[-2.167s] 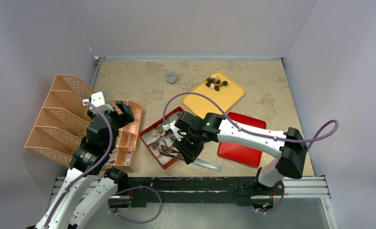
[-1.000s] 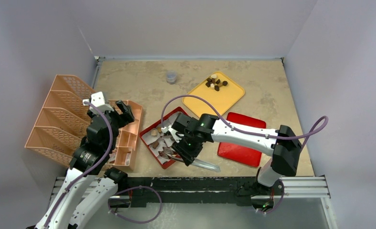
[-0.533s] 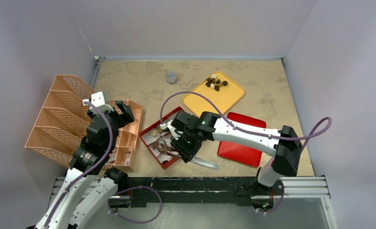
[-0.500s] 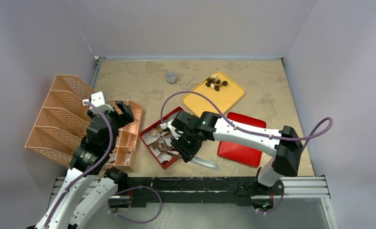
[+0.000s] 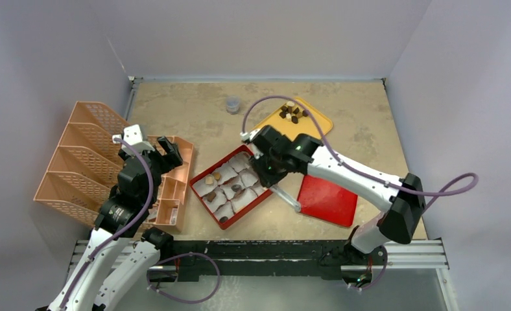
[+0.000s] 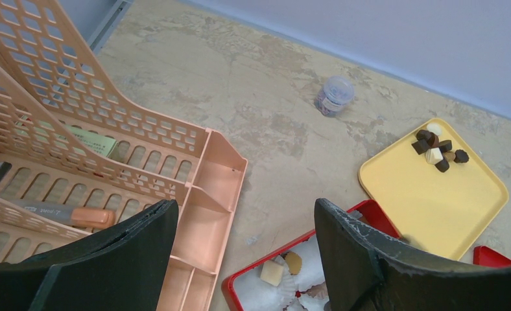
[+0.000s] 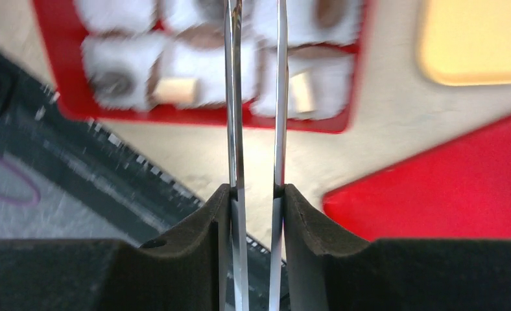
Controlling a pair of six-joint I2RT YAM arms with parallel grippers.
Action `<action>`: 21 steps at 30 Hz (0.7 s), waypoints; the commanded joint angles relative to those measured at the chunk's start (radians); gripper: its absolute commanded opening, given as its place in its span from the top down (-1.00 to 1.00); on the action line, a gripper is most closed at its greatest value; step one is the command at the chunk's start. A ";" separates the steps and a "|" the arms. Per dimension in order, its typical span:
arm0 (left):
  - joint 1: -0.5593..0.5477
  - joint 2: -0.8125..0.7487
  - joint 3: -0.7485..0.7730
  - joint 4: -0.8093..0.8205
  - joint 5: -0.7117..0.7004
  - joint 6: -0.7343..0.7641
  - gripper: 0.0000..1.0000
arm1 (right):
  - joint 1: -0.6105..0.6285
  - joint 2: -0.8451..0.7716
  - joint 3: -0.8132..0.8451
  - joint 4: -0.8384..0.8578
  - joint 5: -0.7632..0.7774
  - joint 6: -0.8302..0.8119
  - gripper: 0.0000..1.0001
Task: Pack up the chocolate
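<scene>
A pile of chocolate (image 5: 293, 111) chunks, dark, light brown and cream, lies on the yellow tray (image 5: 311, 133); it also shows in the left wrist view (image 6: 436, 148). A few chunks (image 5: 237, 188) sit in white paper cups in the red box (image 5: 204, 176). My right gripper (image 5: 272, 178) is shut on metal tongs (image 5: 286, 197), above the box's right corner. In the right wrist view the gripper (image 7: 254, 191) holds the tongs (image 7: 232, 97), which reach out over the blurred box (image 7: 142, 115); I cannot tell if they hold anything. My left gripper (image 5: 168, 152) is open and empty (image 6: 243, 207) beside the organizer.
A red lid (image 5: 327, 194) lies right of the box. A small clear jar (image 5: 233, 104) stands at the back. A peach mesh organizer (image 5: 104, 162) with pens fills the left side. A black rail runs along the near edge.
My right arm has lifted away from the box's near corner and swung back and right toward the yellow tray, with the tongs. The box is now uncovered. The left arm has not moved.
</scene>
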 commanded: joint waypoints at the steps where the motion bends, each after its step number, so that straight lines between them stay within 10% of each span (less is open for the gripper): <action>1: 0.004 -0.008 0.009 0.032 0.006 -0.003 -0.52 | -0.133 -0.114 -0.005 0.095 0.136 0.015 0.32; 21: 0.004 -0.006 0.007 0.034 0.024 -0.001 -0.52 | -0.731 0.055 0.039 0.388 0.295 -0.073 0.32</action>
